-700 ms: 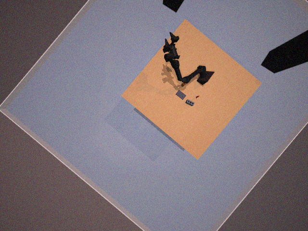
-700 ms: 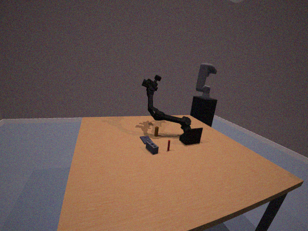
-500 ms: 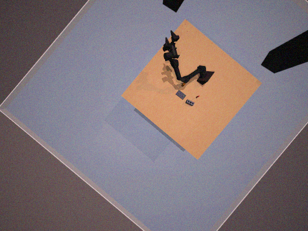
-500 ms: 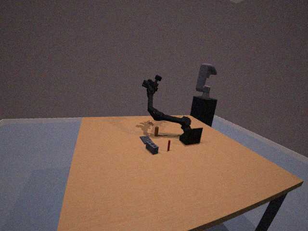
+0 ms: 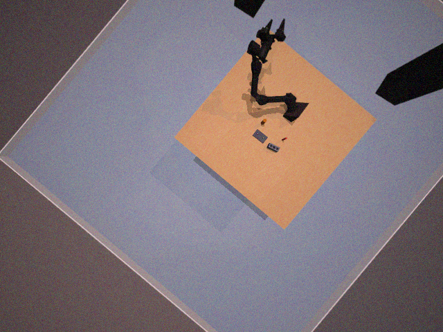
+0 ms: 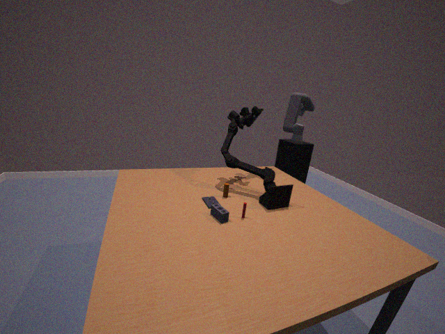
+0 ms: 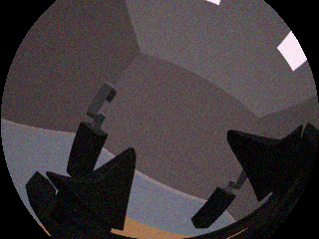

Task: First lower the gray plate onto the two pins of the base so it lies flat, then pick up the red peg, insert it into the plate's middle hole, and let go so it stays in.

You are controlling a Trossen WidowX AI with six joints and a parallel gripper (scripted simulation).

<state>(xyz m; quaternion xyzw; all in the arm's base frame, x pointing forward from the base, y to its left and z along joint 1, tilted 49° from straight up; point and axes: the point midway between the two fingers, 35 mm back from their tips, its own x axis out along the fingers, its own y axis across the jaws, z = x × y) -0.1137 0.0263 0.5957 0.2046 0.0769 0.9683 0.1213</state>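
My gripper (image 5: 277,19) (image 7: 183,144) is open and empty, raised high near the table's far corner, well away from the parts. A thick gray block with a row of holes, apparently the plate (image 5: 273,147) (image 6: 219,211), rests on the table. Beside it lies a flat gray piece with two small light dots, apparently the base (image 5: 259,135) (image 6: 207,202) and its pins. The plate is not on the base. The red peg (image 5: 284,138) (image 6: 244,210) stands upright on the table, apart from both. The wrist view shows none of these parts.
An orange cylinder (image 5: 264,122) (image 6: 226,191) stands between the base and my arm. My arm's black mount (image 5: 295,111) (image 6: 276,197) sits on the table (image 5: 286,193) (image 6: 179,269). A gray robot arm (image 6: 293,111) on a black pedestal (image 6: 293,159) (image 7: 87,149) stands beyond the table.
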